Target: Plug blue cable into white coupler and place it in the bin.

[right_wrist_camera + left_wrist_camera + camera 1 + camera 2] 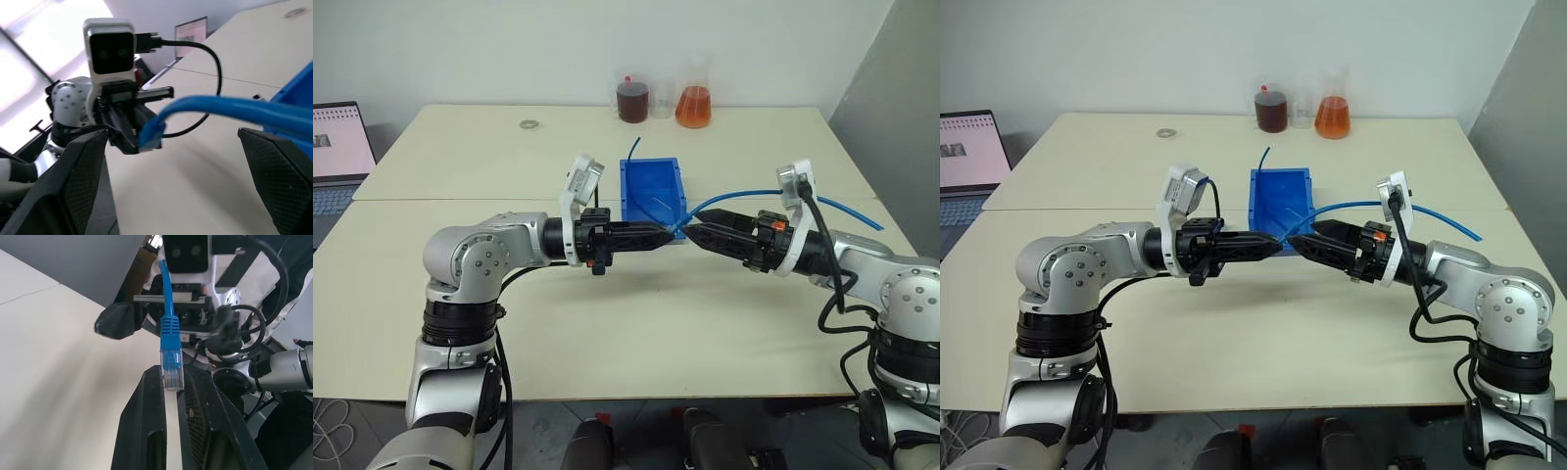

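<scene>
My left gripper [666,234] points level toward the right and is shut on the clear plug [171,373] of the blue cable [234,105]. My right gripper [694,234] faces it tip to tip and stands wide open. The cable runs between the right gripper's fingers [73,171] without being pinched, then arcs away over the table to the right. Both grippers hover above the table just in front of the blue bin [626,196]. The white coupler is hidden.
A short darker blue cable stub [632,149] sticks up at the bin's far corner. Two flasks [693,102] with brown and orange liquid stand at the table's back edge. A small ring [529,124] lies on the table at back left, and a laptop [337,147] sits at far left.
</scene>
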You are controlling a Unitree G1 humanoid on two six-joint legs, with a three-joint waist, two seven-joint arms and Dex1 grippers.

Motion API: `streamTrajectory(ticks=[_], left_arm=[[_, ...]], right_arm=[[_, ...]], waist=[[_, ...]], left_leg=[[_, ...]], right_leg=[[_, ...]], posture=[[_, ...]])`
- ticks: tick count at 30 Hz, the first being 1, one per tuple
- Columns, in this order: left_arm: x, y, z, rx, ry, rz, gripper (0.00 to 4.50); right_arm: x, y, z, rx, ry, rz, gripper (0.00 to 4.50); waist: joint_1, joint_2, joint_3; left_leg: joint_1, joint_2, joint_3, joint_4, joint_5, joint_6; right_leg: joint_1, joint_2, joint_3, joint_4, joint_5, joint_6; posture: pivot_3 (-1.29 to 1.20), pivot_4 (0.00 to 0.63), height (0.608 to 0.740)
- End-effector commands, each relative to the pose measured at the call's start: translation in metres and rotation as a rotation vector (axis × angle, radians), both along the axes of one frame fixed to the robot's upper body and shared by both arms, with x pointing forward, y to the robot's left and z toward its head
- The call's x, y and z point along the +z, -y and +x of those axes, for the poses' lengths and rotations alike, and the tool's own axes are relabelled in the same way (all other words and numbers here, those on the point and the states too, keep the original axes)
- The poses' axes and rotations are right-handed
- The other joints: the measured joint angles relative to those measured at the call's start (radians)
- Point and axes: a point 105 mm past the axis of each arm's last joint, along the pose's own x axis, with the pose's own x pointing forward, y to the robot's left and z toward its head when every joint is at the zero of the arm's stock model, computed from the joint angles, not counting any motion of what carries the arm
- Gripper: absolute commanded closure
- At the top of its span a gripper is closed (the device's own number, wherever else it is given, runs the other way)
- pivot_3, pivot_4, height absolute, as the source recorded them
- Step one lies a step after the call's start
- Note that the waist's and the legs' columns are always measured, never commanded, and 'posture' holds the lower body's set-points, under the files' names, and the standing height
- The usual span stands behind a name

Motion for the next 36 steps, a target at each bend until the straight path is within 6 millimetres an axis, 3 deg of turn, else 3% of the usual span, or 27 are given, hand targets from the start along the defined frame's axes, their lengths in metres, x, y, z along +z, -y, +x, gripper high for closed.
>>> streamTrajectory(ticks=[1, 12, 17, 30, 32, 36], left_arm=[[0.0, -0.001, -0.003, -0.01, 0.025, -0.001, 4.26], [0.004, 0.002, -0.008, -0.025, 0.042, -0.005, 4.26], [0.004, 0.002, -0.008, -0.024, 0.042, -0.005, 4.26], [0.003, 0.001, -0.013, -0.031, 0.04, 0.002, 4.26], [0.004, 0.0, -0.012, -0.028, 0.04, 0.001, 4.26], [0.004, -0.001, -0.011, -0.013, 0.05, 0.001, 4.26]], right_arm=[[0.014, -0.005, -0.014, 0.104, 0.02, 0.033, 0.0], [0.01, -0.017, -0.017, 0.161, 0.001, 0.022, 0.0], [0.01, -0.015, -0.013, 0.15, -0.005, 0.016, 0.94], [0.01, -0.011, -0.01, 0.148, -0.03, 0.041, 4.05], [0.009, -0.011, -0.011, 0.155, -0.03, 0.035, 4.34], [0.009, -0.012, -0.012, 0.17, -0.031, 0.032, 4.35]], waist=[[0.0, 0.0, 0.0], [0.001, 0.0, 0.0], [0.001, 0.0, 0.0], [0.001, 0.0, 0.0], [0.001, 0.0, 0.0], [0.001, 0.0, 0.0]], left_leg=[[0.0, 0.0, 0.0, 0.0, 0.0, 0.0], [-0.001, 0.0, 0.0, 0.0, 0.0, 0.0], [-0.001, 0.0, 0.0, 0.0, 0.0, 0.0], [-0.001, 0.0, 0.0, 0.0, 0.0, 0.0], [-0.001, 0.0, 0.0, 0.0, 0.0, 0.0], [-0.001, 0.0, 0.0, 0.0, 0.0, 0.0]], right_leg=[[0.0, 0.0, 0.0, 0.0, 0.0, 0.0], [0.0, 0.0, 0.0, -0.001, 0.0, 0.0], [0.0, 0.0, 0.0, -0.001, 0.0, 0.0], [0.0, 0.0, 0.0, -0.002, 0.0, 0.0], [0.0, 0.0, 0.0, -0.002, 0.0, 0.0], [0.0, 0.0, 0.0, -0.002, 0.0, 0.001]], posture=[[0.0, 0.15, 0.74], [0.0, 0.15, 0.74], [0.0, 0.15, 0.74], [0.0, 0.15, 0.74], [0.0, 0.15, 0.74], [0.0, 0.15, 0.74]])
